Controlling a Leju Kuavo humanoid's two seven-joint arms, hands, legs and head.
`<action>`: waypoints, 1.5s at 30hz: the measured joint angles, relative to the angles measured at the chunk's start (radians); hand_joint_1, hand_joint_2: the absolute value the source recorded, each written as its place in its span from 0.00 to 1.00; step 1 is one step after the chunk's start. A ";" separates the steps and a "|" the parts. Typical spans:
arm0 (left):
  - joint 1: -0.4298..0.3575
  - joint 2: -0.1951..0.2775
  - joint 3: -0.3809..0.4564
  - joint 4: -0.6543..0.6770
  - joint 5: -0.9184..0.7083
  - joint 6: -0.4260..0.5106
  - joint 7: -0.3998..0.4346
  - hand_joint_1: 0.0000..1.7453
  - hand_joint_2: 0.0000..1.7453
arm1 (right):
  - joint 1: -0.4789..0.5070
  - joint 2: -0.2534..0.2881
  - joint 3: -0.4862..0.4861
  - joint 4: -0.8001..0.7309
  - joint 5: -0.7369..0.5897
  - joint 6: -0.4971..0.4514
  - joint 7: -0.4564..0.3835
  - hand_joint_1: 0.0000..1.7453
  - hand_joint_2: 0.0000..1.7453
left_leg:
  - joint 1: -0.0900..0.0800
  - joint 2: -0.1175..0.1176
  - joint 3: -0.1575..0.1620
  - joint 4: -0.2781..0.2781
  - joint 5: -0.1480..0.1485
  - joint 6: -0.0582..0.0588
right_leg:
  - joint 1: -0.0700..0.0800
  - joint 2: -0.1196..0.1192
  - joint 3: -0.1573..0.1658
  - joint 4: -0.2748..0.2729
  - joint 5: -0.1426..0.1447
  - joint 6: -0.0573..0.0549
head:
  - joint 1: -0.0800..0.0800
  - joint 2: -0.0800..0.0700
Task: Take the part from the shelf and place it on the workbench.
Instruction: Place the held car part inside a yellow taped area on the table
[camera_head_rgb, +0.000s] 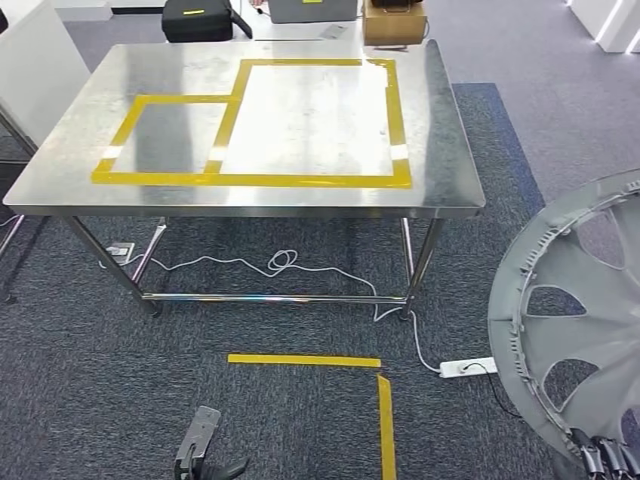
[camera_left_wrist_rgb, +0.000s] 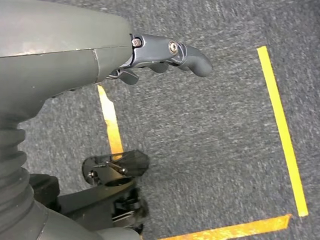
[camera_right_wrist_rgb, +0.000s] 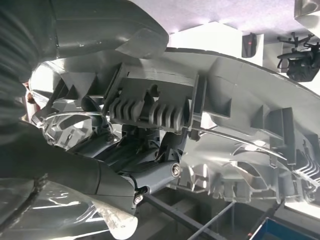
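The part is a large grey wheel cover (camera_head_rgb: 581, 310), held upright at the right edge of the head view, over the carpet and to the right of the workbench. My right hand (camera_head_rgb: 604, 458) grips its lower rim; up close the fingers (camera_right_wrist_rgb: 151, 172) curl around the ribbed inner edge of the cover (camera_right_wrist_rgb: 234, 95). The steel workbench (camera_head_rgb: 445, 170) stands ahead, marked with yellow tape rectangles (camera_head_rgb: 302, 180). My left hand (camera_left_wrist_rgb: 166, 55) hangs over the carpet with its fingers apart and nothing in them; its tip (camera_head_rgb: 200, 455) shows at the bottom of the head view.
White cables and a power strip (camera_head_rgb: 468, 368) lie on the carpet under and right of the workbench. Yellow tape lines (camera_head_rgb: 317, 360) mark the floor in front. A black bag (camera_head_rgb: 198, 20) and a cardboard box (camera_head_rgb: 394, 22) sit beyond the far edge.
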 joint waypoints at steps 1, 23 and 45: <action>-0.001 0.001 0.000 0.000 0.000 0.000 0.000 0.00 1.00 | -0.001 0.002 0.000 0.000 0.000 0.000 0.000 1.00 1.00 | -0.003 0.000 0.005 -0.015 -0.004 0.006 | -0.001 0.000 -0.002 -0.001 -0.001 0.005 | 0.000 0.000; -0.001 0.001 0.000 0.000 0.002 0.000 0.000 0.00 1.00 | -0.003 0.008 0.000 0.005 0.000 0.000 -0.011 1.00 1.00 | 0.013 0.000 0.012 0.082 -0.120 -0.042 | -0.014 -0.006 -0.043 0.008 0.032 0.001 | 0.000 0.000; 0.005 0.002 0.002 0.000 0.005 -0.001 -0.001 0.00 1.00 | -0.013 0.016 0.000 0.011 0.000 0.002 -0.025 1.00 1.00 | 0.010 -0.001 0.078 -0.063 -0.042 -0.002 | -0.015 -0.008 -0.105 0.097 0.032 0.051 | 0.006 0.000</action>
